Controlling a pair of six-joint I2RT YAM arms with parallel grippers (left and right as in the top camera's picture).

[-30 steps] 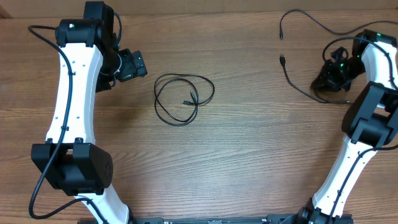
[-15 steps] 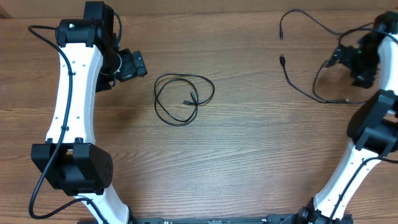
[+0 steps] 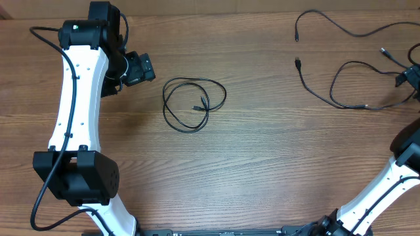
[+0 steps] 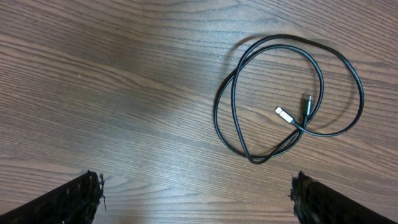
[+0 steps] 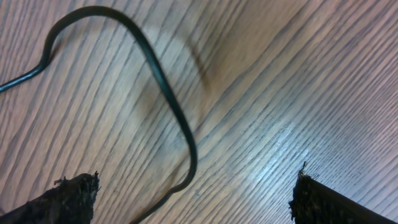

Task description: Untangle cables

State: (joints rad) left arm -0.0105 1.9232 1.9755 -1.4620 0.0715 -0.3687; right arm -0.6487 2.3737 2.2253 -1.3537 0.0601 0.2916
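A thin black cable (image 3: 197,79) lies in a loose coil in the middle of the table. In the left wrist view the same coil (image 4: 362,96) shows its silver plug (image 4: 283,114) inside the loop. My left gripper (image 3: 138,69) (image 4: 196,199) hovers open to the coil's left, holding nothing. Two separate cables lie at the far right: one (image 3: 341,29) arcs along the back, the other (image 3: 316,91) runs into a wide loop. My right gripper (image 3: 412,77) (image 5: 196,199) stands open at the right edge, with a bend of cable (image 5: 166,93) lying on the wood in front of its fingers.
The wooden table (image 3: 262,164) carries only the cables. Both white arms rise from the front edge, the left one (image 3: 79,111) along the left side, the right one (image 3: 387,190) at the right corner. Thicker black wires run along the arms.
My right gripper opened and let go of the cable, then drew back to the right edge of the overhead view. The released cable now lies as a wide loop. The left arm has not moved.
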